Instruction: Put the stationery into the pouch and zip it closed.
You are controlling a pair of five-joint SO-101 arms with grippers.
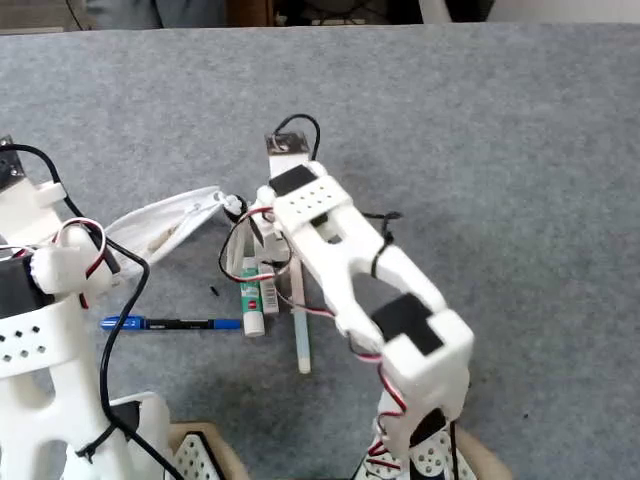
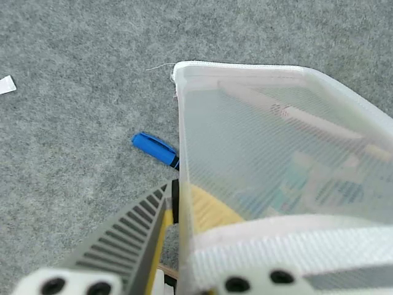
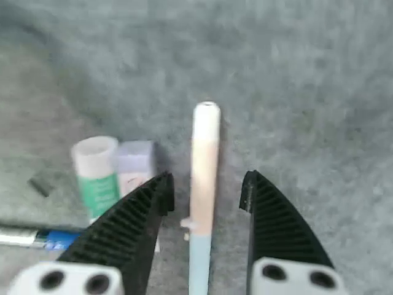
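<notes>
Right gripper (image 3: 207,179): fingers spread, straddling the pastel pen (image 3: 204,138), which lies between them, clear of both.
Left gripper (image 2: 178,206): pressed on one end of the white mesh pouch (image 2: 264,153), at ten o'clock from the pens on the grey table (image 1: 500,150).
Pens: two, the pastel one and a blue-capped pen (image 1: 170,323) at its nine o'clock.
Glue stick (image 1: 251,300): one, between the pens, with a small pale block (image 1: 269,293) just beside it at three o'clock.
Black scrap (image 1: 213,291): one, at nine o'clock of the glue.
</notes>
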